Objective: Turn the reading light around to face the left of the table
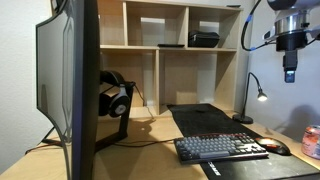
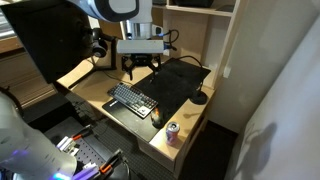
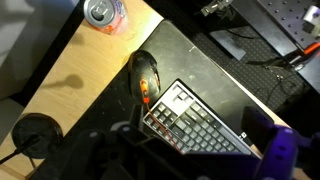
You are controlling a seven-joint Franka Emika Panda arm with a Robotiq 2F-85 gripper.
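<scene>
The task had not been started. The gripper (image 1: pixel 290 72) hung high over the right end of the table (image 1: pixel 155 128), well above and apart from the reading light (image 1: pixel 243 118), touching nothing. Its fingers were spread wide open, as an exterior view showed. The lamp stood upright on its round base just beside the far corner of the black desk mat (image 1: pixel 200 118), close to the shelf unit (image 1: pixel 165 45), with its small head glowing. The base appeared as a dark disc in the wrist view (image 3: pixel 38 135). The reach down, the hold on the lamp and the turn toward the left were all left to do.

The pale wood top was crowded. On the mat lay a keyboard (image 1: pixel 220 147) with a mouse (image 1: pixel 275 147) next to it, and a drinks can (image 1: pixel 311 140) stood near the edge. Headphones (image 1: pixel 115 98) rested on a stand behind a large monitor (image 1: pixel 75 75). The room looked like a home office with plain walls.
</scene>
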